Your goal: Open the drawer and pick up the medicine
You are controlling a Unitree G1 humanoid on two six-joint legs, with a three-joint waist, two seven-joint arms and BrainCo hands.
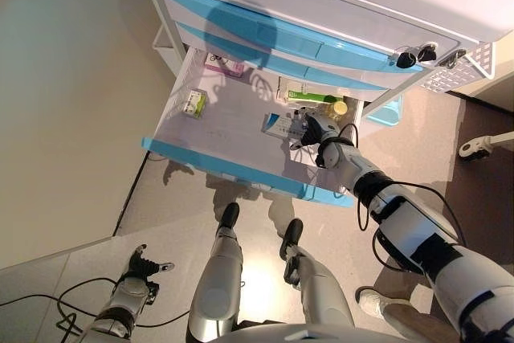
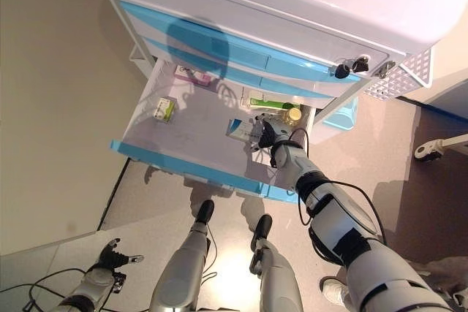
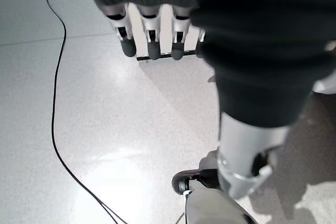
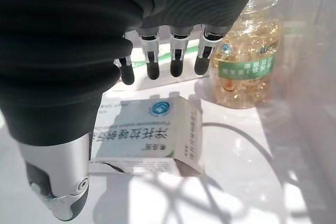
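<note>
Open drawer (image 1: 241, 130) — medicine box (image 4: 149, 137) under right hand (image 4: 163, 59)

R robot hand (image 4: 157, 51) open, L robot hand (image 3: 149, 30) idle

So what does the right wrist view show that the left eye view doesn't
Only the right wrist view shows the clear capsule bottle close up, capsules visible, and the right hand open above the white medicine box, not gripping.
Only the left eye view shows the whole open drawer, the green box and the left hand.
Both show that white box.
</note>
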